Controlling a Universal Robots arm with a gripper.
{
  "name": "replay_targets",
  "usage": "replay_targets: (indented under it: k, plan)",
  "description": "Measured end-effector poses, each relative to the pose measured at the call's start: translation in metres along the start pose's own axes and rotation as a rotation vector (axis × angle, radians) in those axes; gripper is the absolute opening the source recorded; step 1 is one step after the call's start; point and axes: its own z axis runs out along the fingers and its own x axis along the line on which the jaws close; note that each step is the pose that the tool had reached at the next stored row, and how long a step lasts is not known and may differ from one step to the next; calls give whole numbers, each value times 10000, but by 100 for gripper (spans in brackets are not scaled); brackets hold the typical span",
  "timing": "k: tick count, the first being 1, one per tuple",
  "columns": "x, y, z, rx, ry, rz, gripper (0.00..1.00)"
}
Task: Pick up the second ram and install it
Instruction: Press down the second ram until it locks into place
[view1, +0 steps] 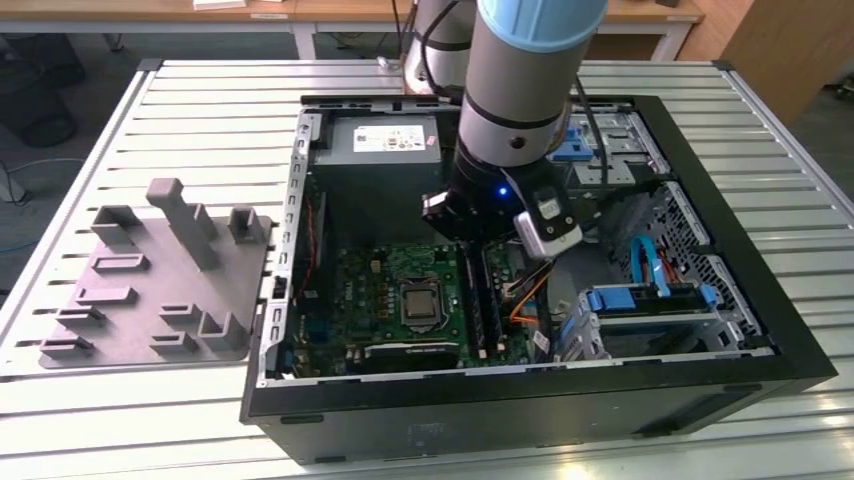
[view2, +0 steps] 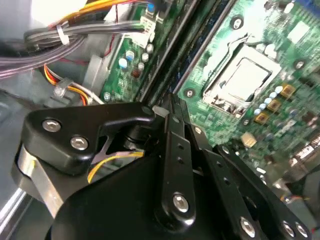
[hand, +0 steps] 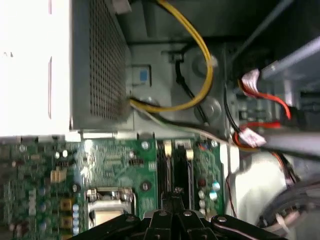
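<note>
Well off from the processor socket (view1: 418, 300), toward the exterior view's left and outside the computer case (view1: 534, 400), a grey plastic tray (view1: 160, 290) with upright holders lies on the slatted metal surface (view1: 134, 420). The open case holds the green motherboard (view1: 360, 290), with the socket near its middle and a power supply (view1: 380, 150) beyond the socket. Just beside the socket, on the exterior view's right, run the long black memory slots (view1: 478, 300), and the arm (view1: 514, 90) reaches down over them.

In the second wrist view the gripper (view2: 172, 107) has its jaws drawn together, tips almost meeting right over the slots beside the socket. A thin dark green strip, which I take for the second ram (view2: 190, 52), lies along the slot line, its long axis running straight away from the tips past the socket. It looks to be sitting in a slot, not lifted, though I cannot tell whether the tips pinch it or only press on its edge.

Farther from the socket, on the exterior view's right, is the drive cage (view1: 654, 300) with its blue parts.
</note>
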Motion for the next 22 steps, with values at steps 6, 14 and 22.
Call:
replay_targets:
  k: [6,14,22]
  plan:
    - [20,97,96,-19,1,-1,10]
    - [21,100,188,-8,5,0,10]
    - [21,80,108,-21,-16,-1,10]
